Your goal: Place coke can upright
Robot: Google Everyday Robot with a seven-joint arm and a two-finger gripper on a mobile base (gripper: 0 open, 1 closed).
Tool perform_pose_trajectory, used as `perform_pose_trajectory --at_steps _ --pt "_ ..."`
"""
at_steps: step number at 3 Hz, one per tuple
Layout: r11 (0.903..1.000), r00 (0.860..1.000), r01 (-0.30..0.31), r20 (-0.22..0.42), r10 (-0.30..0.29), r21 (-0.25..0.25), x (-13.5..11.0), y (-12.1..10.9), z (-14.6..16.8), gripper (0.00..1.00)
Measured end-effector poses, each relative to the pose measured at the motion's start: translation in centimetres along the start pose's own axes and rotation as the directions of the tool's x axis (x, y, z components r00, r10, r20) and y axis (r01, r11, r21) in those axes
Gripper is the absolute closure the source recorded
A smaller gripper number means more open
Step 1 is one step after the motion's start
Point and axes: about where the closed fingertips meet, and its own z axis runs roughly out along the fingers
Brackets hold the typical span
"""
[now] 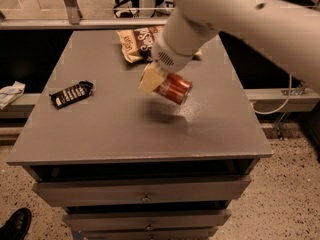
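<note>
The coke can (173, 88), red-orange, hangs tilted on its side above the grey table top (120, 129), with its shadow on the surface below it. My gripper (156, 82) is shut on the can's upper left end; one cream-coloured finger (149, 79) shows in front of the can. The white arm reaches in from the upper right and hides the gripper's other side.
A brown-and-tan snack bag (136, 42) lies at the table's back, partly behind the arm. A small black wrapped bar (72, 93) lies at the left. Drawers (145, 191) are below the table's front edge. A shoe (15, 225) is at the bottom left.
</note>
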Motion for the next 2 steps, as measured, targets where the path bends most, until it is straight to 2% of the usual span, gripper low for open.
perform_pose_trajectory --at_steps 1,2 --pt "0.9994 0.963 -0.019 0.267 0.026 -0.029 -1.7 -3.7 -2.8 1.0" --pt "0.9933 0.854 -0.025 0.514 0.08 -0.113 -2.1 -6.1 -4.1 1.0"
